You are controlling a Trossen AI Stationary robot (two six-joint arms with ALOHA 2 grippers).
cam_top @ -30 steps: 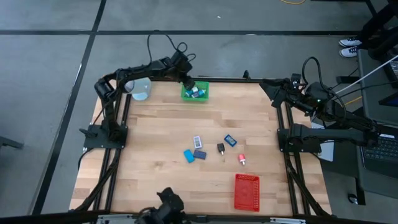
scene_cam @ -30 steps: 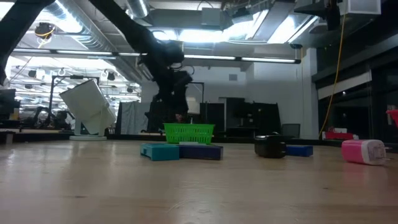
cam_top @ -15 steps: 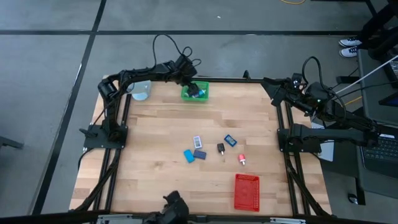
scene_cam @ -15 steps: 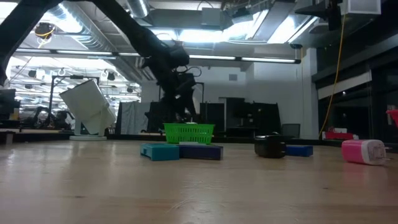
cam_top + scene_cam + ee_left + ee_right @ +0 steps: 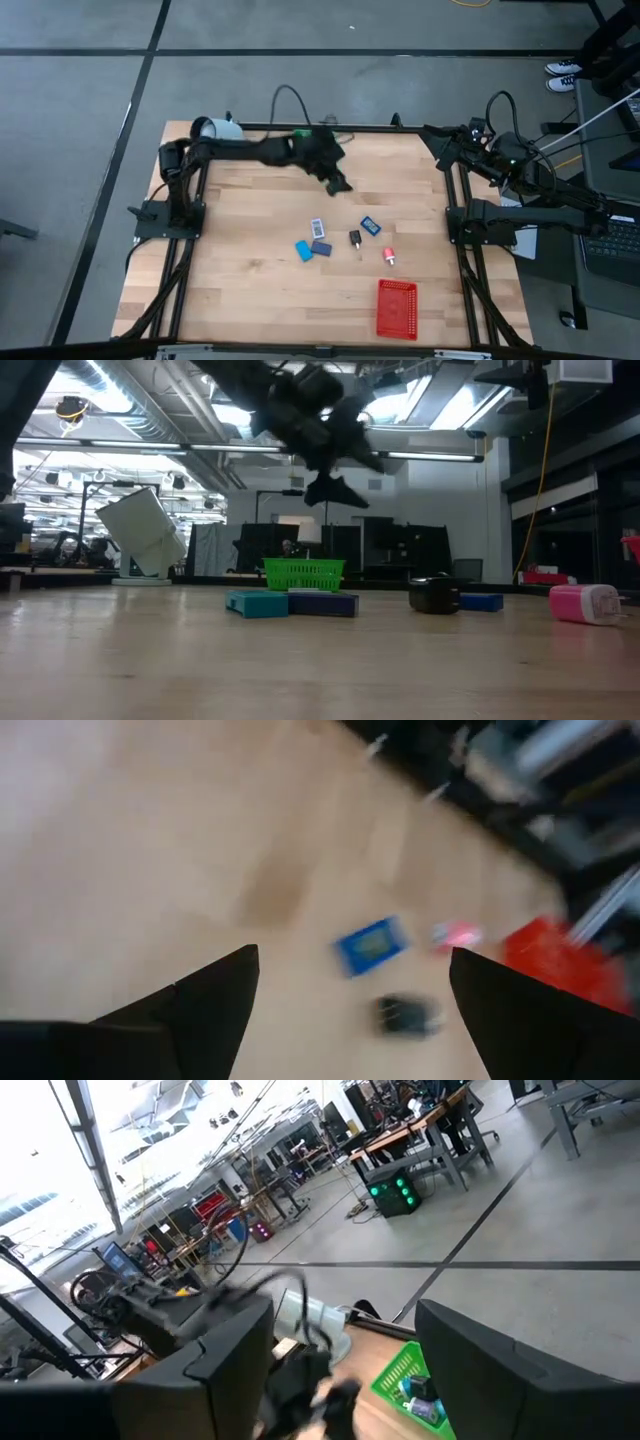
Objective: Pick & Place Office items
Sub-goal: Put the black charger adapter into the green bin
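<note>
Presently the left gripper is carried above the table, between the green tray at the far edge and the loose office items near the centre; its fingers are seen spread apart in the left wrist view, with nothing between them. Six items are left on the wood: a white-blue card, a light blue block touching a dark blue block, a black clip, a blue flat piece and a red-white piece. More items are seen lying in the green tray in the right wrist view. The red tray is noted near the front edge, and looks empty from above. Risk is judged mainly at the next descent: the blue flat piece and the black clip lie near each other, so a wide-open approach could nudge one while the other is closed on, and the flat pieces may be pressed and slid rather than lifted. The two touching blocks could be taken together or one knocked aside. As for pose, the left arm is stretched long and low from its base at the left rail, wrist angled down toward the items, well clear of the surface in the low view. The right gripper is held back at the right rail, fingers parted, waiting.
</note>
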